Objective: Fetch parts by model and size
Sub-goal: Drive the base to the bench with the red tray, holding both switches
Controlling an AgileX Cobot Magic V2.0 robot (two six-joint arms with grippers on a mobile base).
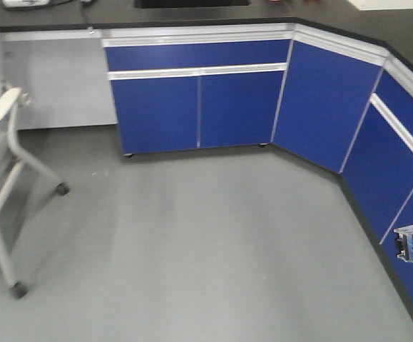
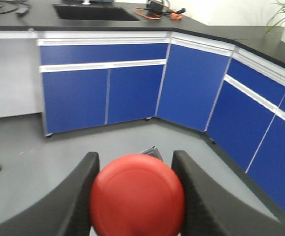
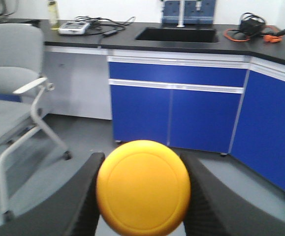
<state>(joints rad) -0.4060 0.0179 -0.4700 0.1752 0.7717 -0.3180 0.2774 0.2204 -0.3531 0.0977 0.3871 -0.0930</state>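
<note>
Between the fingers (image 2: 78,196) of the left gripper (image 2: 136,158) sits the red switch (image 2: 137,196), clamped, over grey floor (image 2: 24,167). The right gripper (image 3: 142,158) likewise clamps the yellow switch (image 3: 143,189) — behind it, a sink (image 3: 176,35) in the black counter (image 3: 117,43), contents hidden.

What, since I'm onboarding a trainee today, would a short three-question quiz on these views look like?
1. True or false: the left gripper is shut on the red-capped push-button switch.
2. Which does the right gripper hold? A) yellow-capped push-button switch B) maroon capacitor C) nothing
3. Fill in: in the right wrist view, a grey ___ stands left of the blue cabinets.
Key: 1 true; 2 A; 3 chair.
</note>
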